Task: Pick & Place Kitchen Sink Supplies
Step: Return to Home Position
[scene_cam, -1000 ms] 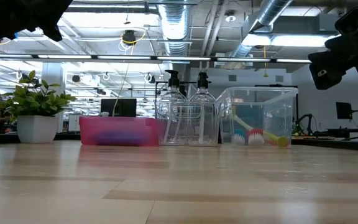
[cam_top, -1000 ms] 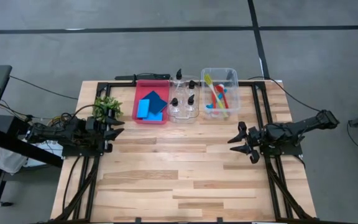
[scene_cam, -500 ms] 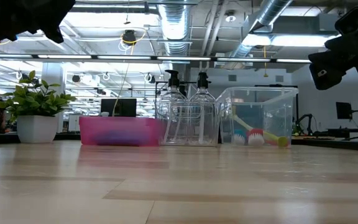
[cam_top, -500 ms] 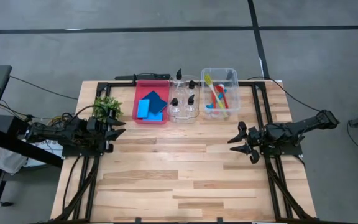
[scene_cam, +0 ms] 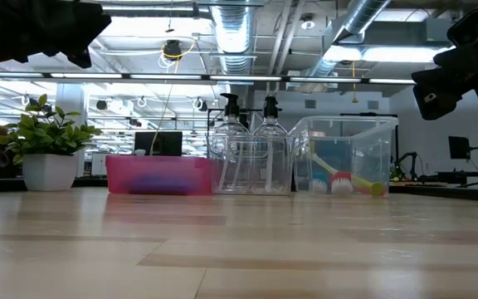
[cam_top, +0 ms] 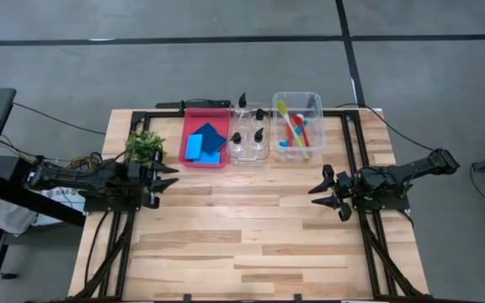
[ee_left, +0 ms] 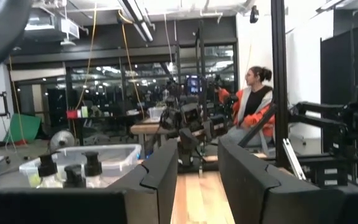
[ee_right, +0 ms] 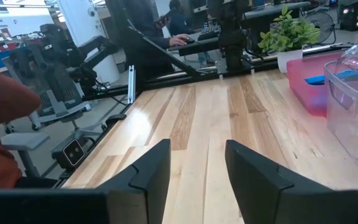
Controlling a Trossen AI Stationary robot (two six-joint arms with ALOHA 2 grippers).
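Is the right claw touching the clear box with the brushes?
Apart. The high view shows bare table between the right gripper and the clear bin of brushes.

Red bin (cam_top: 205,113), dark-blue sponge (cam_top: 212,136), light-blue sponge (cam_top: 195,150), pale wood table (cam_top: 251,227)

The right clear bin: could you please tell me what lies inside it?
A yellow-green brush, a red brush and a blue brush lie overlapping; whatever sits beneath them is covered.
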